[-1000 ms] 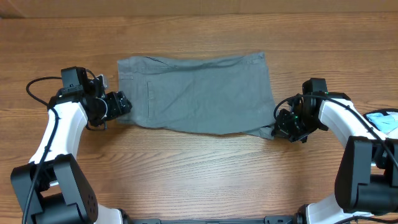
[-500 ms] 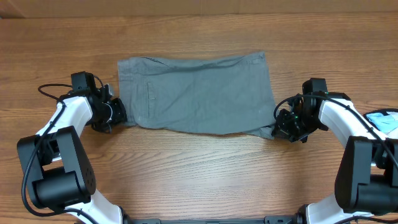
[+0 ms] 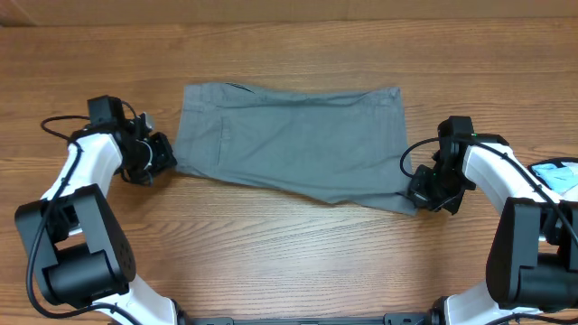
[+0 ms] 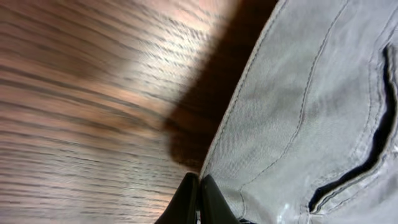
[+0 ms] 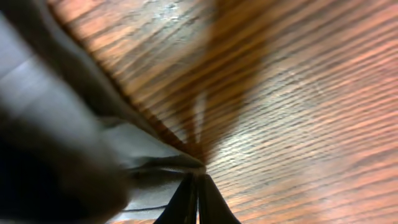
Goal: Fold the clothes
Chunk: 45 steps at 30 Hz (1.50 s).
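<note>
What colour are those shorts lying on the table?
The shorts are a plain mid-grey with no pattern, only stitched seams. The overhead view shows it best.

A brown wood-grain bench (image 3: 289,262) is seen throughout, softly lit; a paler tan strip (image 3: 361,9) is seen along its far edge.

Probably robotics lab: two robot arms (image 3: 81,171), wood-grain table (image 3: 289,262).
</note>
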Each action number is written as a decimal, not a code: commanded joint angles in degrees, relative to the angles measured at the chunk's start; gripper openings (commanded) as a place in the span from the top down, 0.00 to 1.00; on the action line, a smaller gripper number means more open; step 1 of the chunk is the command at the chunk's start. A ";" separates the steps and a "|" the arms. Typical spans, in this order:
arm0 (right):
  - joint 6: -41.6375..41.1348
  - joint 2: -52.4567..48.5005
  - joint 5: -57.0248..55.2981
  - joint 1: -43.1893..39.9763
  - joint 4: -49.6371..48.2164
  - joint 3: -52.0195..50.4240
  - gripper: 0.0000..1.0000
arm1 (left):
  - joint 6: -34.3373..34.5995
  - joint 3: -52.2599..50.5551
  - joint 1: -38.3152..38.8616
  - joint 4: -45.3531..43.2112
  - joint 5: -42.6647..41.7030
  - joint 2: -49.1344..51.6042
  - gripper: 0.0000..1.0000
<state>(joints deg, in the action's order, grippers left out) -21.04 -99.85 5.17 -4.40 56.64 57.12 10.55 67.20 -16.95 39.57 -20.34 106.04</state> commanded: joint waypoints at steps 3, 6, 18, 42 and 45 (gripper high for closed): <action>-1.29 0.04 -5.51 -0.22 0.26 -0.48 0.96 | -0.72 2.45 -2.95 0.24 1.16 0.68 0.96; -0.39 0.04 -3.87 -0.22 0.26 -0.42 0.84 | -1.79 2.45 -2.89 0.98 0.98 0.68 0.96; 3.08 7.96 3.30 -0.76 4.52 5.05 0.38 | -2.71 2.45 -2.86 2.58 0.79 0.68 0.80; 10.86 9.22 16.76 0.55 -8.70 -1.68 0.61 | -2.86 2.45 -2.84 2.84 -0.70 0.68 0.62; 10.88 9.18 16.74 0.55 -8.59 -1.75 0.69 | -2.84 2.45 -2.84 2.93 -0.70 0.68 0.62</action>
<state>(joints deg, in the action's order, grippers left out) -10.70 -90.80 21.23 -4.03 48.12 55.81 8.58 68.31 -19.29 42.28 -20.18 106.04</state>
